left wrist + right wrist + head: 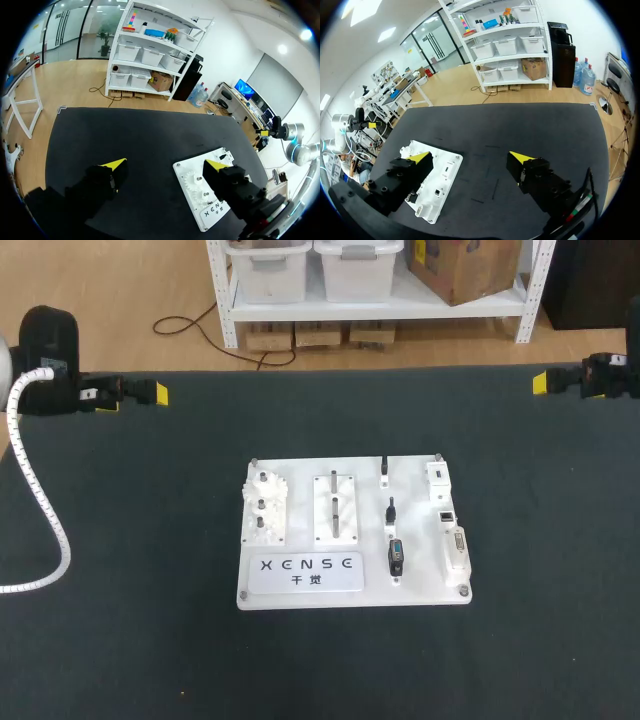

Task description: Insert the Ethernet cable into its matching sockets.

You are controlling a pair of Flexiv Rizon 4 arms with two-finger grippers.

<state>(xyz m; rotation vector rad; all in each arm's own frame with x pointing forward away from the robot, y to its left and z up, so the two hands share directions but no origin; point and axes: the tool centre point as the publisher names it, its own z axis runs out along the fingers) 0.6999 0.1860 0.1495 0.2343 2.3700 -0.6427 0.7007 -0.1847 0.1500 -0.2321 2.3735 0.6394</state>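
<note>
Left gripper wide open, empty. Right gripper likewise. Both well apart from socket board. Insertion apparently not started.

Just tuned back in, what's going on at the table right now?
Nothing is being handled at this moment. Both arms sit at the far edge of the table, one at each side. The left gripper and the right gripper are open and empty, well away from the white board lying in the middle of the dark mat. A few small black connectors sit on the board's right half. I cannot tell which one belongs to the Ethernet cable.
</note>
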